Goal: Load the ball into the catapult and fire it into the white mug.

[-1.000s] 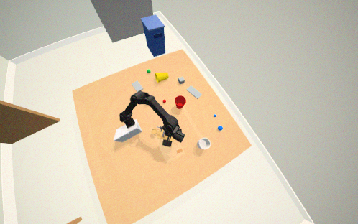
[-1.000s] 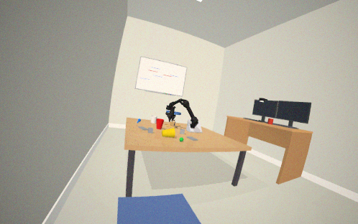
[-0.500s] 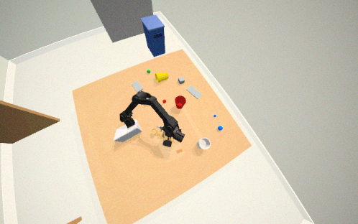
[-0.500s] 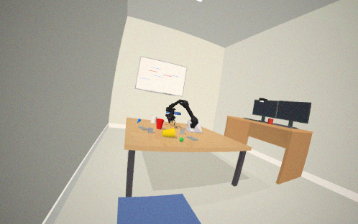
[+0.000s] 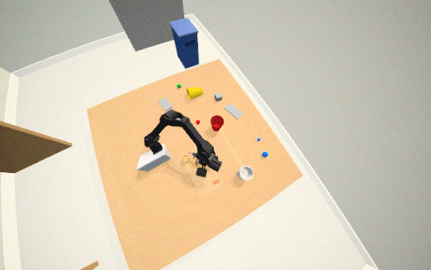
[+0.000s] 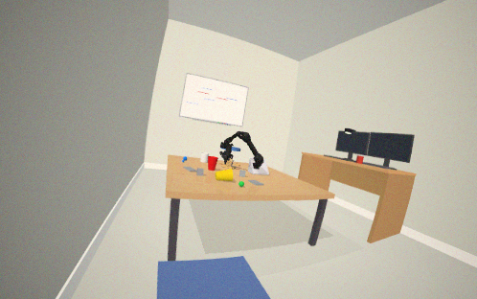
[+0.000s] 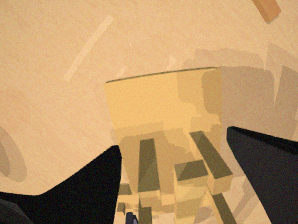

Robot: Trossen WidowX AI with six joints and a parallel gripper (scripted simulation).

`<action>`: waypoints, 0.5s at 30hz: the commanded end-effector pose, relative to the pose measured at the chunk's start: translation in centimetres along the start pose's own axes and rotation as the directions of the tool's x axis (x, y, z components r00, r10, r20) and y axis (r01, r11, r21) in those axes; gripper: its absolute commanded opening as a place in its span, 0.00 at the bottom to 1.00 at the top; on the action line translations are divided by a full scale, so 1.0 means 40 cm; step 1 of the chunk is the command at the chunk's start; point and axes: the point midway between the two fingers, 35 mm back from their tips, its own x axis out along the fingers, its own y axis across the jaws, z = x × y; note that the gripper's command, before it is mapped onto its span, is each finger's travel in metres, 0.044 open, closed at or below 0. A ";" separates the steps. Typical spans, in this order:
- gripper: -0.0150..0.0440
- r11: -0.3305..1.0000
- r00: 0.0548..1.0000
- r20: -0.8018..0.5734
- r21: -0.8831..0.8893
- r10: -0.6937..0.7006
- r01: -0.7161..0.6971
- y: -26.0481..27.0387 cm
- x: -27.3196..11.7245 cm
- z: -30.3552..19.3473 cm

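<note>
The catapult [image 5: 189, 158] [image 6: 227, 165] [image 7: 165, 105], a pale wooden frame, sits on the counter [image 5: 164, 225] [image 6: 287, 189] [image 7: 40, 50], and here's the arm [image 5: 195, 134] [image 6: 246, 139] arched right over to it! The pincer [image 5: 197, 163] [image 6: 227, 160] [image 7: 174, 143] points down at the frame, fingers well apart and nothing in their grip. In the wrist view, one dark fingertip stands on each side of the woodwork.

Out beyond the pincer, the white mug [image 5: 246, 173] [image 6: 204, 157] stands upright, mouth up, apart from the catapult. And the balls? A red ball [image 5: 197, 122] lies near the upright red cup [image 5: 216, 123] [image 6: 213, 163], a green ball [image 5: 179, 86] [image 6: 241, 184] near the yellow cup [image 5: 195, 93] [image 6: 224, 175], tipped on its side. Two blue ones, a larger ball [image 5: 265, 154] and a smaller ball [image 5: 259, 139], lie toward the counter's edge. Which is meant for loading, I can't tell, nor whether one is in the catapult: its lower end runs out of the wrist view.
</note>
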 end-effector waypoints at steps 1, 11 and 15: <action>0.69 1.000 1.000 0.001 -0.001 0.000 0.000 0.000 -0.002 0.001; 0.44 1.000 1.000 0.001 -0.001 0.000 0.000 0.000 -0.002 0.001; 0.26 1.000 1.000 0.001 0.000 -0.001 0.001 -0.001 -0.098 0.002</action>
